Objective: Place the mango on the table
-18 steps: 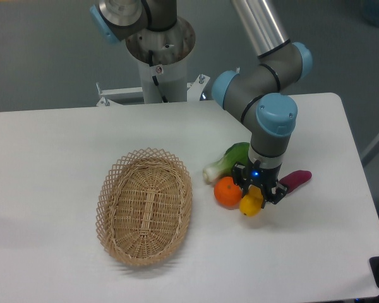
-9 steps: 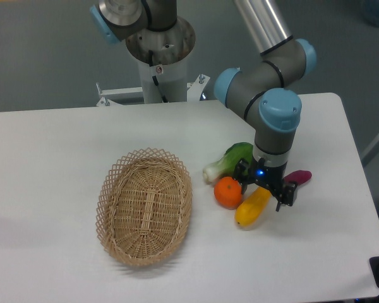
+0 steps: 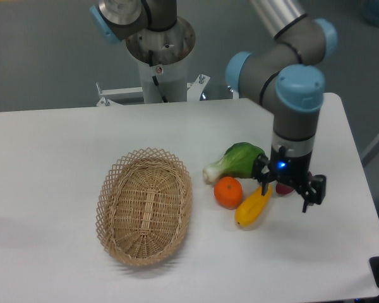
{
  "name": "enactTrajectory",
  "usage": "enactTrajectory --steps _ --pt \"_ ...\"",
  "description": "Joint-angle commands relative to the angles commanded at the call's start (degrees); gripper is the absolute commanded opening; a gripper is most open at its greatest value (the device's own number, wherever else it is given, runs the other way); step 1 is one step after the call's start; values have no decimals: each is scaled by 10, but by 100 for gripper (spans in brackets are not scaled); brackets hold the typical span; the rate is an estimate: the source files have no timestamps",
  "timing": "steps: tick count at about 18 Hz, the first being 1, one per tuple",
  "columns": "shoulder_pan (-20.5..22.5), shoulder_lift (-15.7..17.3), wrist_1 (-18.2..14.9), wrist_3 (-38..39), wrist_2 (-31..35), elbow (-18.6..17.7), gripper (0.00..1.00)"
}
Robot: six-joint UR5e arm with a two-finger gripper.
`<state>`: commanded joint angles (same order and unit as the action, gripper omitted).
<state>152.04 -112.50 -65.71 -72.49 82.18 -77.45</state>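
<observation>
The yellow mango [image 3: 252, 207] lies flat on the white table [image 3: 63, 158], just right of the round orange [image 3: 228, 192]. My gripper [image 3: 287, 194] hangs open to the right of the mango and well above the table. Its left finger stands near the mango's upper end, and nothing is between the fingers. The arm's wrist hides most of a purple sweet potato [image 3: 283, 188] behind the gripper.
An oval wicker basket [image 3: 144, 205] sits left of the fruit with nothing in it. A green leafy vegetable [image 3: 235, 160] lies behind the orange. The robot base [image 3: 159, 57] stands at the table's far edge. The table's right edge is close to the gripper.
The gripper let go of the mango, which now lies on the table, then opened and moved up and to the right, covering the sweet potato.
</observation>
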Motion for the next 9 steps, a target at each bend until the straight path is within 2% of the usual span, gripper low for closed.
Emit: enactTrajectory --steps 4,7,9 --pt "35 11 -62 -75 -12 34 100" --pt "64 19 -110 -156 -20 43 100" --pt "85 29 -126 -213 -19 43 100"
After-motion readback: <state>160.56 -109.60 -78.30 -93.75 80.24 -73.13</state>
